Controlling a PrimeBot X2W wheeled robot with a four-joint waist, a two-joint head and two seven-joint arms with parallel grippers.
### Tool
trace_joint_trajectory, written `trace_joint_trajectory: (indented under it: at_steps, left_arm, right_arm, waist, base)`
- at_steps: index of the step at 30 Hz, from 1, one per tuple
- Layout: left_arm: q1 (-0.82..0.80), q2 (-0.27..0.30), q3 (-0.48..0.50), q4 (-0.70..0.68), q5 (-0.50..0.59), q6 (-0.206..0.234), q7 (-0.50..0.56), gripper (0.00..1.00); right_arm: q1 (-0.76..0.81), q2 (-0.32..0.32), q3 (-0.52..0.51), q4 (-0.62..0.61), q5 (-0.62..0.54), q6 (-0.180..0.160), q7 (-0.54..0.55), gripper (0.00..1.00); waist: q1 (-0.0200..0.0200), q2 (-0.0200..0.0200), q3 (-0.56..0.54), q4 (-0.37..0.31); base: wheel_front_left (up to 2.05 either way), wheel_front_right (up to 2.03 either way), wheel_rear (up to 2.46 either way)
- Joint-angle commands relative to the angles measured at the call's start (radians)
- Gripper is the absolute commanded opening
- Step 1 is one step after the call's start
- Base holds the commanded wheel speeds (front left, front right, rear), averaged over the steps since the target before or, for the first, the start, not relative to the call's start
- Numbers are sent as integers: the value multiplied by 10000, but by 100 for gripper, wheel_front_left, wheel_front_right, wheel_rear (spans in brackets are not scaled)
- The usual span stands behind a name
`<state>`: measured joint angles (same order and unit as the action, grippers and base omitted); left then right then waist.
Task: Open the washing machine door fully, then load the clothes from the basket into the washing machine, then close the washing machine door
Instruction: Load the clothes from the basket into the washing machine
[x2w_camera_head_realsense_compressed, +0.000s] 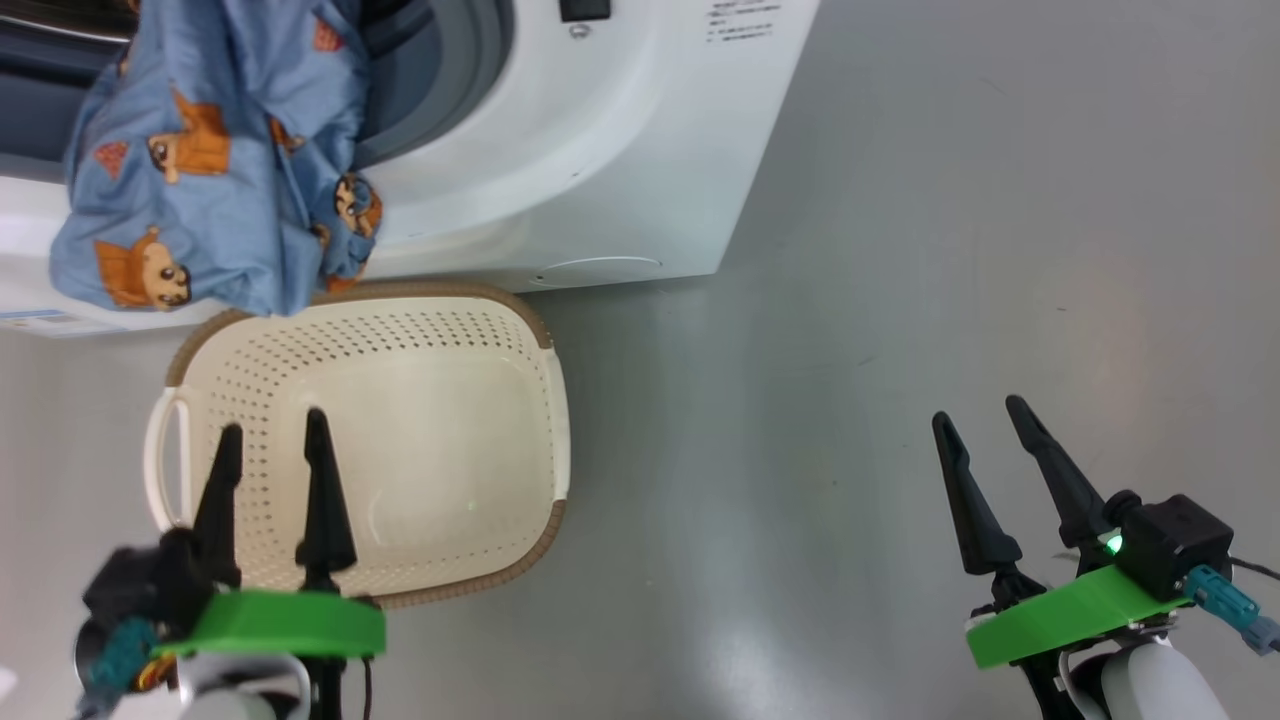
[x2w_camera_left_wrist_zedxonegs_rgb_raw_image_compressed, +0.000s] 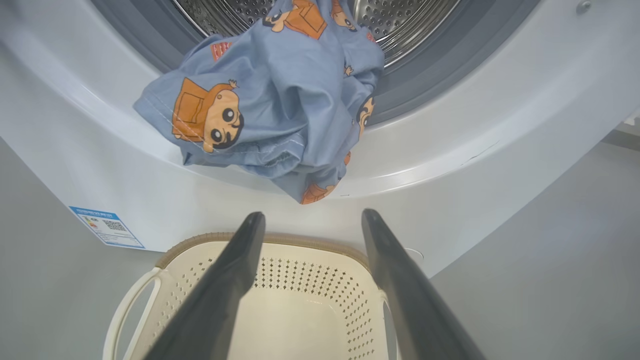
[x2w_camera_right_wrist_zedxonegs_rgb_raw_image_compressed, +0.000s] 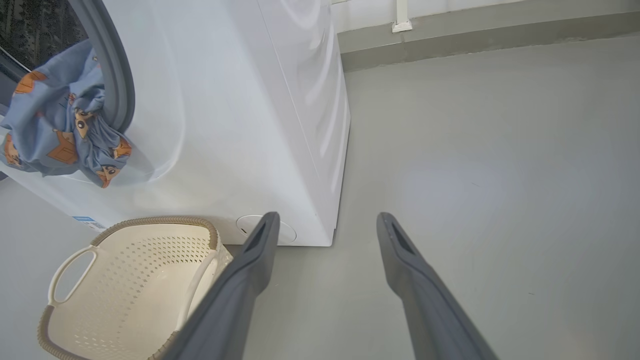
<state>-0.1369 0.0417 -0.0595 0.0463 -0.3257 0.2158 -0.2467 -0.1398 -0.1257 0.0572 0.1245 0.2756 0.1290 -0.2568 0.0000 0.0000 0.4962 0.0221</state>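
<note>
The washing machine (x2w_camera_head_realsense_compressed: 600, 150) stands with its opening uncovered, and its steel drum (x2w_camera_left_wrist_zedxonegs_rgb_raw_image_compressed: 400, 20) shows. I cannot make out the door. The clothes (x2w_camera_head_realsense_compressed: 200, 170), light blue with orange cartoon faces, hang half out of the opening over the front lip (x2w_camera_left_wrist_zedxonegs_rgb_raw_image_compressed: 280, 100) (x2w_camera_right_wrist_zedxonegs_rgb_raw_image_compressed: 55, 130). Right below them the cream basket (x2w_camera_head_realsense_compressed: 440, 292) sits empty against the machine (x2w_camera_left_wrist_zedxonegs_rgb_raw_image_compressed: 300, 239) (x2w_camera_right_wrist_zedxonegs_rgb_raw_image_compressed: 150, 220). My left gripper (x2w_camera_head_realsense_compressed: 273, 421) is open above the basket's near left part, pointing at the clothes (x2w_camera_left_wrist_zedxonegs_rgb_raw_image_compressed: 314, 214). My right gripper (x2w_camera_head_realsense_compressed: 978, 409) is open over bare floor, far right of the basket (x2w_camera_right_wrist_zedxonegs_rgb_raw_image_compressed: 328, 215).
Grey floor (x2w_camera_head_realsense_compressed: 950, 250) stretches to the right of the machine up to a wall skirting (x2w_camera_right_wrist_zedxonegs_rgb_raw_image_compressed: 475, 40). A blue label (x2w_camera_left_wrist_zedxonegs_rgb_raw_image_compressed: 107, 227) sits low on the machine's front, left of the basket. A round cover (x2w_camera_right_wrist_zedxonegs_rgb_raw_image_compressed: 289, 235) marks the machine's lower right corner.
</note>
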Motion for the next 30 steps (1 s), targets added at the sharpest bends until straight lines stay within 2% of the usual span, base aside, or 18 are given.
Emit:
trace_joint_trajectory:
  at_steps: [1,11,18,30]
  left_arm:
    - [-364,139,327,51,-98,-22,-94,100]
    - [-2359,444,615,1825,147,-265,-145,100]
    - [-3114,600,957,2500,393,-324,-148,100]
    - [-4492,505,1447,4027,798,-351,-150,100]
  right_arm:
    - [-66,-23,262,-219,-114,17,-49,100]
    - [-142,-9,303,-256,-122,17,-49,100]
    - [-175,21,312,-275,-131,17,-49,100]
    - [-257,27,450,-282,-141,17,-49,100]
  waist:
    - [0,0,79,-111]
    - [0,0,376,-566]
    - [0,0,525,-806]
    - [0,0,794,-1044]
  base:
    - [0,0,0]
    - [0,0,0]
    - [0,0,0]
    - [0,0,0]
